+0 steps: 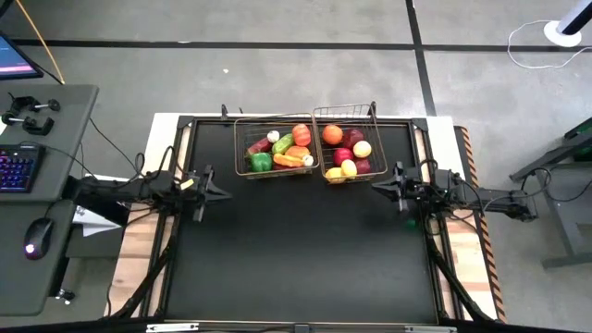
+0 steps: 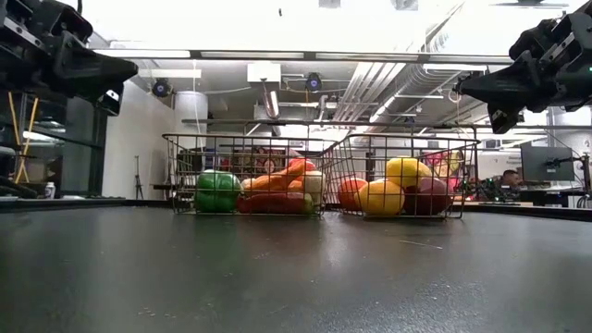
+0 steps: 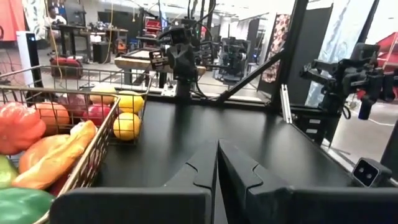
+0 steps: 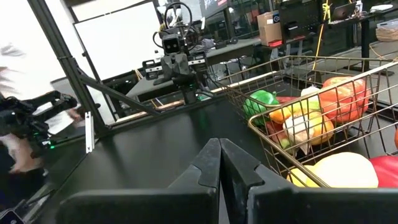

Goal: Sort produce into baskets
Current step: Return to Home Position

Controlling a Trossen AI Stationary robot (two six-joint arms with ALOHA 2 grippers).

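**Once the produce is binned, both arms are to be parked cleanly**

While the retreat to rest is judged to be the step in hand, the left claw [image 1: 215, 192] is seen at the left side of the counter [image 1: 296, 250]. It is raised above the surface and near the outer front corner of the left basket [image 1: 242, 148]. Its fingers are brought together on nothing, as its own wrist view confirms. This arm is best drawn back along its own side and kept high, never swung across toward the baskets.

The left basket is set at the far middle of the counter and is filled with a green pepper [image 1: 261, 162], an orange pumpkin [image 1: 302, 134] and other pieces. Just beside it, perhaps touching, the right basket [image 1: 375, 118] is loaded with an orange [image 1: 332, 134], a lemon [image 1: 362, 148] and red fruit. All the produce that can be seen is contained in these 2 baskets, so the sorting is judged complete, or nearly so.

At the right side, the right claw [image 1: 379, 185] is likewise raised, closed and empty, close by the front corner of its basket. It should be pulled away from the rim first and only then folded back, slowly. That way the rim is not snagged and nothing is tipped out.
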